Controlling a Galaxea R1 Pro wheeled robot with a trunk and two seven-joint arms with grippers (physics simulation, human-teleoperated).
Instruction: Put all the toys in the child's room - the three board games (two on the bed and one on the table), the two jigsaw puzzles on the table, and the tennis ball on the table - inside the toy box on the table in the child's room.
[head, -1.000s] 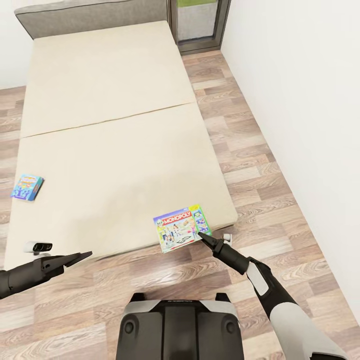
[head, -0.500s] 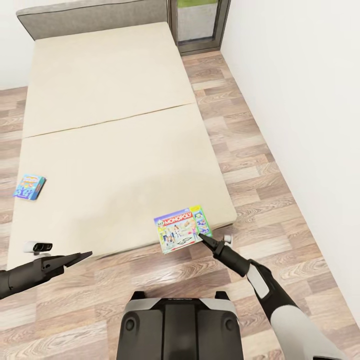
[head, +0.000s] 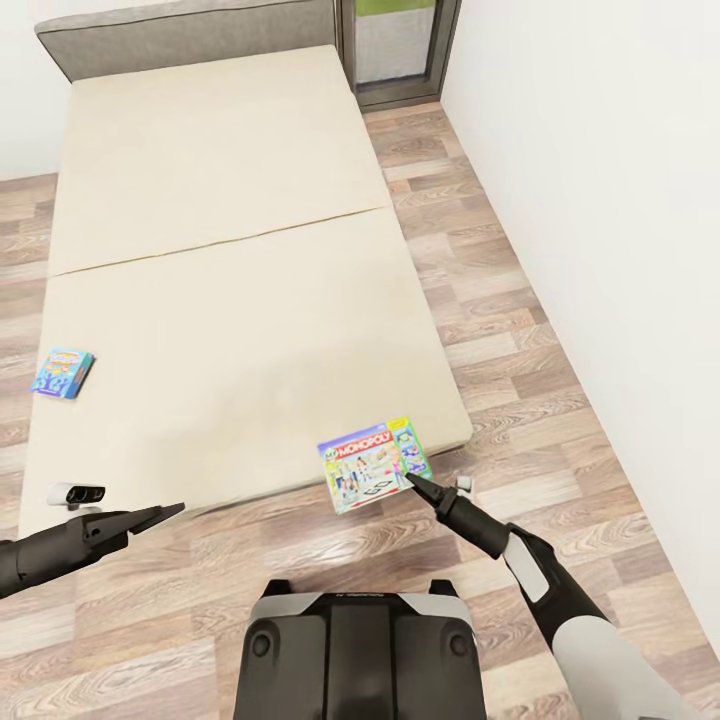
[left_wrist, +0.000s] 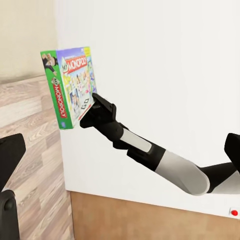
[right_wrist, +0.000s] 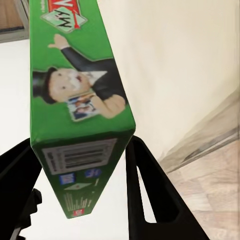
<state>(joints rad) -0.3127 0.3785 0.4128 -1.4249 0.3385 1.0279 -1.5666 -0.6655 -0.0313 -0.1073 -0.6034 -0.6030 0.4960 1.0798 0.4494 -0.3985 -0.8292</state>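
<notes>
A pale and green Monopoly board game (head: 373, 464) hangs just off the near corner of the beige bed (head: 220, 180), over the wood floor. My right gripper (head: 412, 482) is shut on its near edge. In the right wrist view the box's green side (right_wrist: 80, 100) sits between the two dark fingers (right_wrist: 145, 185). The left wrist view shows the box (left_wrist: 72, 85) held on edge in that gripper (left_wrist: 95, 107). A small blue board game (head: 63, 371) lies at the bed's left edge. My left gripper (head: 165, 513) is open and empty over the floor before the bed.
A grey headboard (head: 180, 35) closes the bed's far end. A grey-framed window (head: 395, 45) stands beside it. A white wall (head: 600, 200) runs along the right, with a strip of plank floor (head: 500, 300) between it and the bed. My base (head: 355, 650) is below.
The right gripper has drawn the Monopoly box a little toward me and to the right, off the bed's corner. The whole view has shifted slightly. The left arm has not moved.
</notes>
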